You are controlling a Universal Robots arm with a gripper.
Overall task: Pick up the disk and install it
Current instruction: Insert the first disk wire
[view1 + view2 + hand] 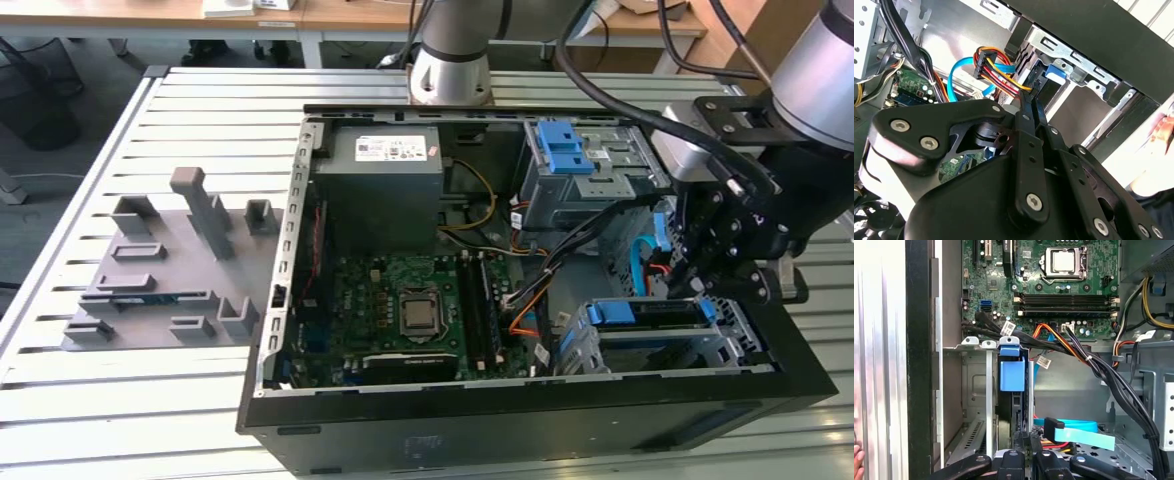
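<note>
The disk [647,313] stands on edge in the metal drive cage [747,335] at the front corner of the open computer case, on the exterior view's right. Its bright blue bracket [1011,372] shows along the top of the cage. In the first wrist view the disk's dark edge [1019,415] runs from the bracket toward my gripper [1027,452]. My gripper [689,290] hangs over the cage's end, its black fingers [1029,120] drawn close together on the disk's near end.
Black, orange and light blue cables [1079,432] cross the case beside the cage. A second cage with a blue latch [567,150] sits further back, by the grey power supply [380,175]. A grey fixture [167,265] lies outside the case. A person's hand [858,457] shows at the case's outer wall.
</note>
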